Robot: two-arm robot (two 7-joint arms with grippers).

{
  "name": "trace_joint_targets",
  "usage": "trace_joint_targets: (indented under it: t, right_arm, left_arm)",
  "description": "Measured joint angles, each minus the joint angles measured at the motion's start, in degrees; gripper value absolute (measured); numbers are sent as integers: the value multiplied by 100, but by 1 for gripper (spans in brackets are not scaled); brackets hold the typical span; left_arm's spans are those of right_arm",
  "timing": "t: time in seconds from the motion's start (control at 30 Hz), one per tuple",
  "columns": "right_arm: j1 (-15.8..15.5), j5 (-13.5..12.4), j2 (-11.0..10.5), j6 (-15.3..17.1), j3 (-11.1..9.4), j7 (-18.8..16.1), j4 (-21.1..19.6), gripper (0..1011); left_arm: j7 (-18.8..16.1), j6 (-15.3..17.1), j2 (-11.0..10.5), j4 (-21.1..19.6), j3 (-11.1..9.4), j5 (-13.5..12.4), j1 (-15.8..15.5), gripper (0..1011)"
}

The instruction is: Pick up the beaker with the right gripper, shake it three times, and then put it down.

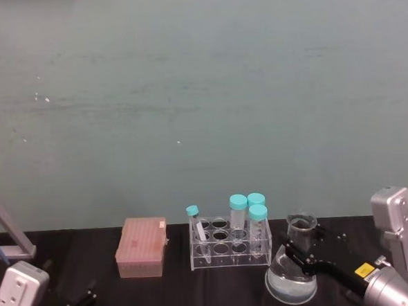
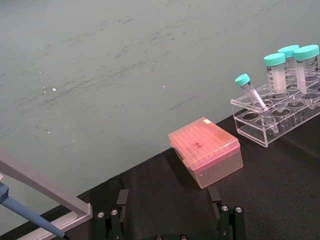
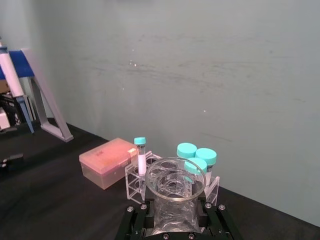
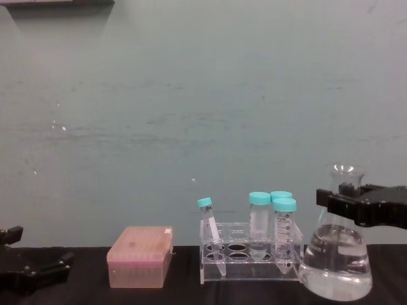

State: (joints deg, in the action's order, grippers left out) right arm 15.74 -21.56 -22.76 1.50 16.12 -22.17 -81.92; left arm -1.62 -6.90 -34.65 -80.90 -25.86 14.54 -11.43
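The beaker (image 1: 290,278) is a clear conical flask with liquid in its wide base, at the table's right, just right of the tube rack. My right gripper (image 1: 300,248) reaches in from the right and is shut on the beaker's neck, one black jaw on each side. In the right wrist view the beaker's rim (image 3: 175,172) rises between the right gripper's fingers (image 3: 141,216). From the chest, the beaker (image 4: 336,260) stands upright with the black claw (image 4: 356,204) across its neck; whether its base touches the table I cannot tell. My left gripper (image 1: 84,297) rests open, low at the near left.
A clear rack (image 1: 230,247) with teal-capped tubes (image 1: 238,205) stands mid-table. A pink translucent box (image 1: 142,248) lies left of it. A grey pipette stand (image 1: 4,231) leans at the far left edge. The teal wall rises close behind the black table (image 1: 199,292).
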Motion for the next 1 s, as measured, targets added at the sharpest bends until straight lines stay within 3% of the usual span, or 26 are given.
trace_joint_targets:
  t: [0.13,0.23,0.27,0.37,0.4,0.47,0.57,0.87,1.0]
  right_arm:
    - [-11,-202,97,78,-122,9,12,453]
    - [-88,-825,340,186,-376,-42,92,453]
    - [-130,-1238,503,247,-534,-95,134,453]
    - [-194,-1803,755,367,-757,-162,172,453]
    - [-233,-2200,918,478,-912,-193,194,453]
    - [-282,-2702,1146,623,-1100,-204,210,453]
    - [-330,-3158,1346,789,-1255,-164,214,453]
    - [-409,-3792,1528,1123,-1381,161,185,453]
    - [-416,-3897,1530,1173,-1380,216,162,453]
  left_arm:
    - [0,0,0,0,0,0,0,1000]
    - [0,0,0,0,0,0,0,1000]
    - [0,0,0,0,0,0,0,1000]
    - [0,0,0,0,0,0,0,1000]
    - [0,0,0,0,0,0,0,1000]
    - [0,0,0,0,0,0,0,1000]
    - [0,0,0,0,0,0,0,1000]
    - [0,0,0,0,0,0,0,1000]
    - [0,0,0,0,0,0,0,1000]
